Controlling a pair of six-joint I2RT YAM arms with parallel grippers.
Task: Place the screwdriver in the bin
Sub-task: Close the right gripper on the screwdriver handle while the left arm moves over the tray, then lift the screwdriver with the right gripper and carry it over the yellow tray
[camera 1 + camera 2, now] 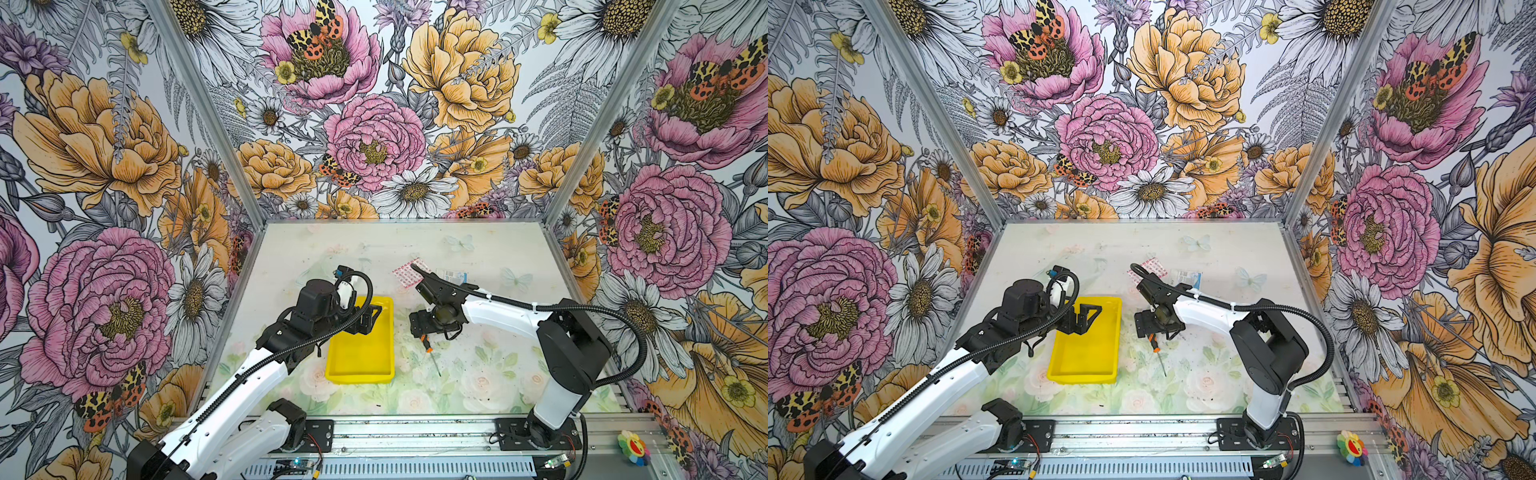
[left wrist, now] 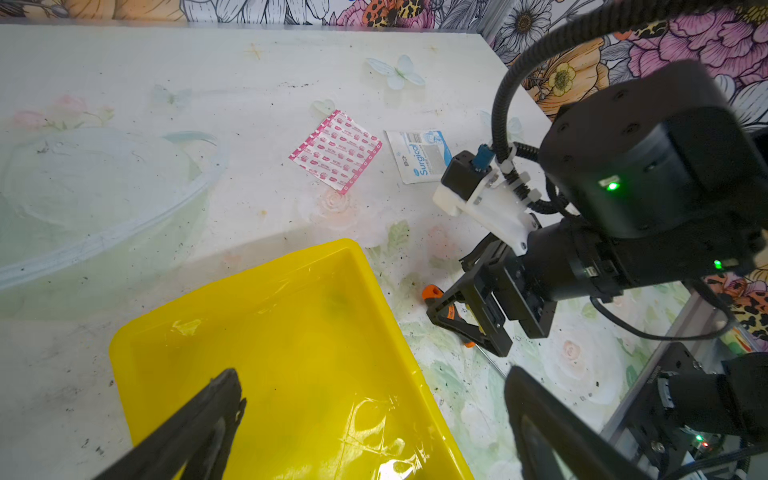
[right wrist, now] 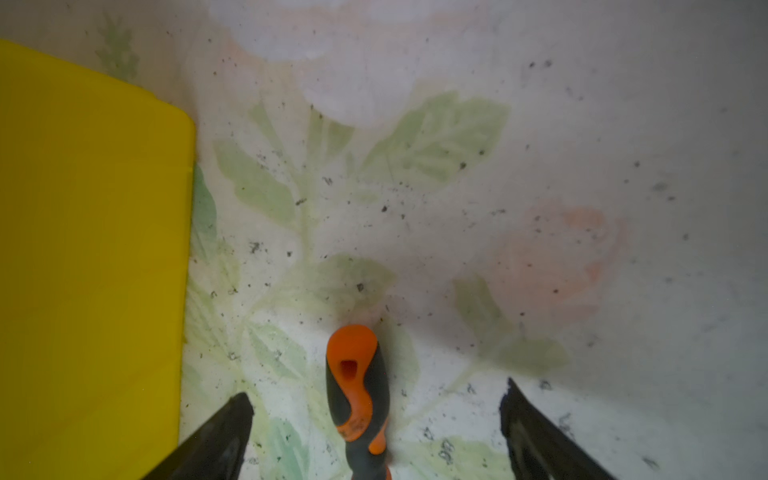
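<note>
screwdriver [image 1: 427, 345] lies alongside the bin [image 1: 359, 376] — shaft pointing frontward.

Only 1 word can be read: "Surgical", in blue letters on the white and blue packet [image 2: 419, 156], seen in the left wrist view. The same packet also carries a barcode and smaller print (too fine to make out). The pink and white packet [image 2: 336, 151] just beside it is covered in rows of a small repeated red mark, not legible. The screwdriver [image 3: 357, 399] has a faint stamped mark on its handle, too blurred to read.
</note>
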